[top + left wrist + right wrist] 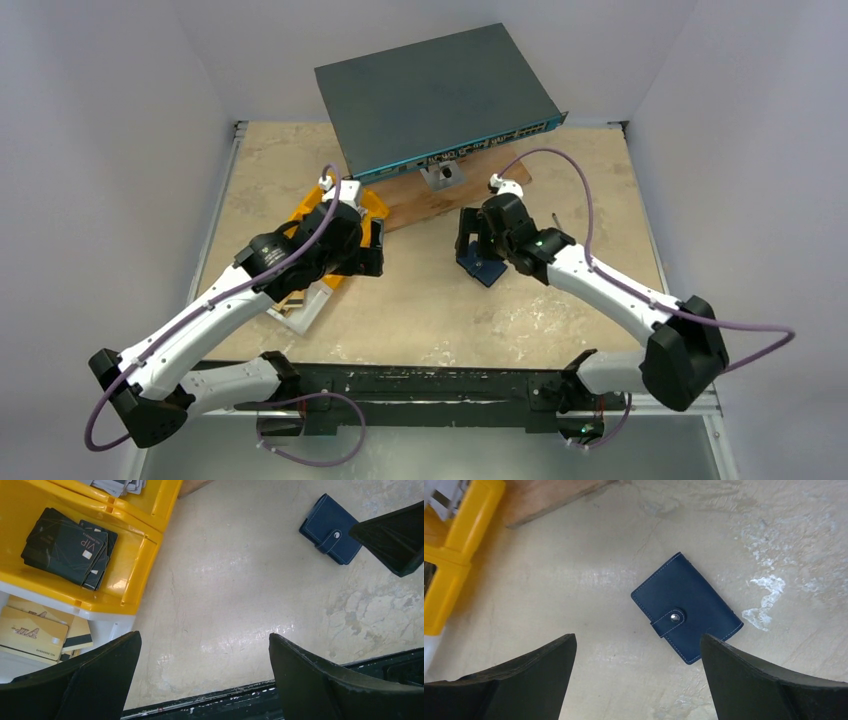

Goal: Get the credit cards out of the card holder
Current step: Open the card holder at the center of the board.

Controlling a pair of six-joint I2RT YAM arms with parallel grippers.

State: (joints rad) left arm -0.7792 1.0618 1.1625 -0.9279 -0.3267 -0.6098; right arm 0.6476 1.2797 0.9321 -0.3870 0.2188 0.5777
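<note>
Both grippers open above the table (pixel 430 300); card holder shut.
Nearest, the left gripper (pixel 202 640) and right gripper (pixel 638 640) each hang with jaws spread wide and nothing between them. The navy card holder (pixel 686 607) lies flat on the table just beyond the right gripper's fingers, its tab fastened over the pale stud. On the left, yellow bins (pixel 145 555) hold black cards (pixel 67 547). Farther back, a grey box (pixel 435 95) rests on a wooden board (pixel 400 205).
</note>
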